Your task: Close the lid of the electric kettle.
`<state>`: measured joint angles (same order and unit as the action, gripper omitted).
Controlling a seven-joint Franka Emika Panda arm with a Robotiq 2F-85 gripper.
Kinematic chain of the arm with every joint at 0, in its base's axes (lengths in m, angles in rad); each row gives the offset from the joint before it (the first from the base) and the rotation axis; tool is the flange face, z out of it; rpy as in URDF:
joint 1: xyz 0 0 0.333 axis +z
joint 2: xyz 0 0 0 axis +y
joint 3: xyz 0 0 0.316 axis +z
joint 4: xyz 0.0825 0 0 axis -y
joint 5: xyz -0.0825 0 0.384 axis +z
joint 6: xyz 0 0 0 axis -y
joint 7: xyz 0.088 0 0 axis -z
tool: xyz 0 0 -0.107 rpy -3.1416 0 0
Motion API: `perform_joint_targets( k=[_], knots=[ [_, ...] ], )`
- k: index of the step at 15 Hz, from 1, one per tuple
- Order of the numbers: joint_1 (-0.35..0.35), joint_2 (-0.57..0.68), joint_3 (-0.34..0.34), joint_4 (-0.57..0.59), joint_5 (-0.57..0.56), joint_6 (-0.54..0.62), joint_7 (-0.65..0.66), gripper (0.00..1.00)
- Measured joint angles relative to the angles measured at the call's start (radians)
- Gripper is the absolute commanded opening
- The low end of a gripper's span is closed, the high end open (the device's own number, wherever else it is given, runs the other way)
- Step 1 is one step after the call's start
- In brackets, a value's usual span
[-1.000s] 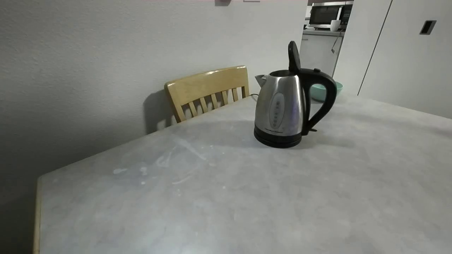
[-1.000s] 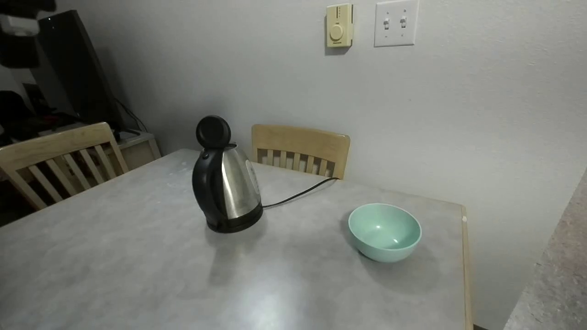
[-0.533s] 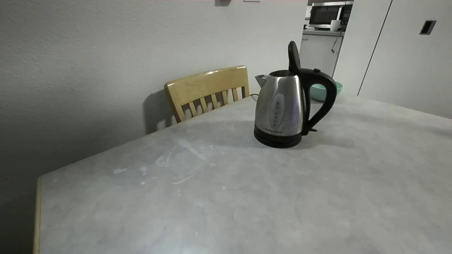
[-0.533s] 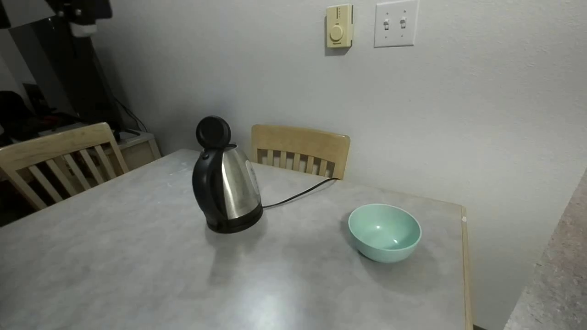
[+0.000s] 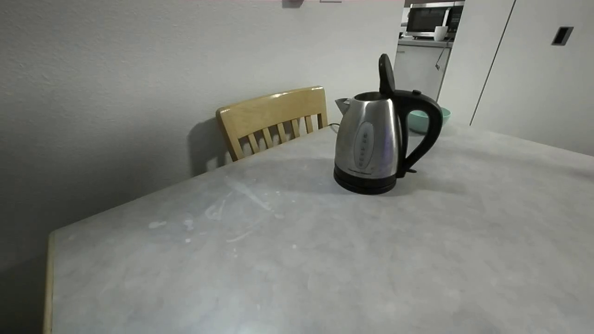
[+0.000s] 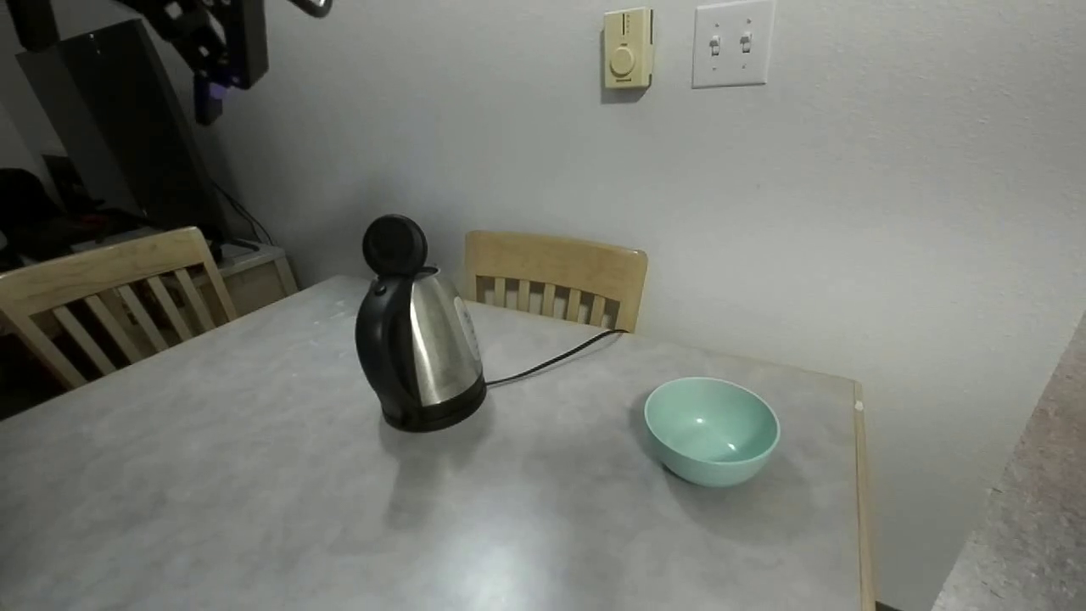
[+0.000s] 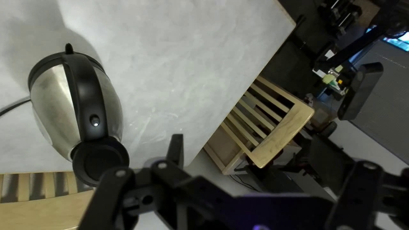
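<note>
1. The kettle (image 5: 364,153) stands upright on the bench (image 5: 287,278). In an exterior view its spout (image 5: 342,105) points toward 10 o'clock and its black handle (image 5: 432,125) is at the 3 o'clock side.
2. The lid (image 5: 386,76) is raised at the top of the kettle, near 12 o'clock, beside the handle. It stands almost upright, so the round mouth (image 5: 370,96) is uncovered.
3. In the wrist view the kettle is found at 9 o'clock and its lid at 8 o'clock.
4. The claw (image 7: 268,166) occupies the 6 o'clock side of this same view, somewhat blurred. Its fingers (image 7: 175,150) are spread apart from each other, and a dark part of it hides a little of the lid's lower edge.
5. In an exterior view, blurred dark robot parts (image 6: 244,42) hang at about 11 o'clock from the kettle, well apart from the lid; which parts exactly, I cannot tell.
6. Also in this view, a mint-green bowl (image 6: 708,468) rests on the bench between 3 and 4 o'clock from the kettle, well apart from it. A black cord (image 6: 556,361) runs from the kettle toward 2 o'clock.
7. A wooden chair (image 6: 556,257) is at 2 o'clock from the kettle, behind the bench; a thermostat (image 6: 628,51) is on the wall (image 6: 891,187) at 1 o'clock.
</note>
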<state>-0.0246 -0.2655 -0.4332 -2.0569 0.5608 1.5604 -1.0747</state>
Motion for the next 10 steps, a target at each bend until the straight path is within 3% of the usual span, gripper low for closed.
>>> perform_joint_targets(
  k=[8,9,10],
  knots=[
    [-0.011,0.095,0.096,0.003,-0.065,0.012,-0.082,1.00],
    [-0.011,0.106,0.110,0.003,-0.066,0.027,-0.099,0.75],
    [-0.011,0.117,0.123,0.003,-0.064,0.050,-0.119,0.73]
  ],
)
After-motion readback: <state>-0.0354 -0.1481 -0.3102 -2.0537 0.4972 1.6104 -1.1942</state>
